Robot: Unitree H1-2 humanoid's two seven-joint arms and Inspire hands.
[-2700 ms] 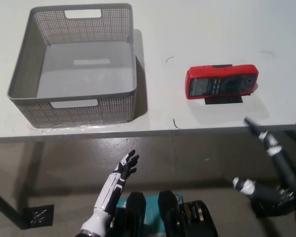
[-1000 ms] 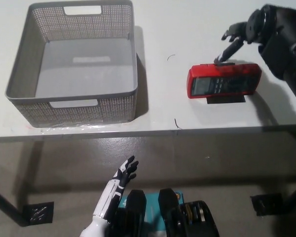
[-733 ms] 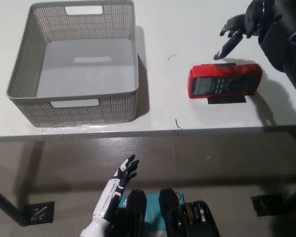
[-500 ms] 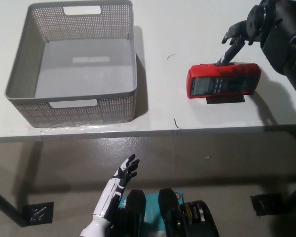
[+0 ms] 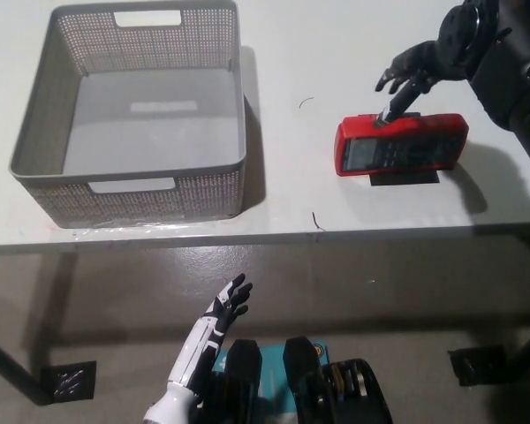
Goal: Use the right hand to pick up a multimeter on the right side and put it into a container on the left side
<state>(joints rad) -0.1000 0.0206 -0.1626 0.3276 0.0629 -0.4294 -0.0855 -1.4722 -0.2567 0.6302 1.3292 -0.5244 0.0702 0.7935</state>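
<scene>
1. Nearest, below the table's (image 5: 274, 221) front edge, the white left hand (image 5: 219, 314) hangs idle with its fingers spread and nothing in them, well short of the container (image 5: 128, 190) and taking no part.
2. On the table, well to the right of the container, the red multimeter (image 5: 401, 145) stands on its long side with its display facing the table's front edge, resting on a dark patch (image 5: 403, 177) that shows along its near edge.
3. The container, a grey perforated bin with cut-out handles, stands on the left part of the table and looks empty, so the multimeter has not been delivered.
4. Farthest, just behind the multimeter, the black right hand (image 5: 412, 72) hangs with its fingers fanned apart; one fingertip (image 5: 384, 115) reaches down to the multimeter's far top edge and seems to touch it, though contact is hard to confirm. Nothing is held.
5. Judged from this, the step in hand is the reach and the start of the grasp; lifting and carrying are yet to come.
6. The next move probably calls for lowering the right hand over the multimeter's body, fingers on the far side and thumb on the near side, closing firmly, then lifting clear before moving left over the container's rim.
</scene>
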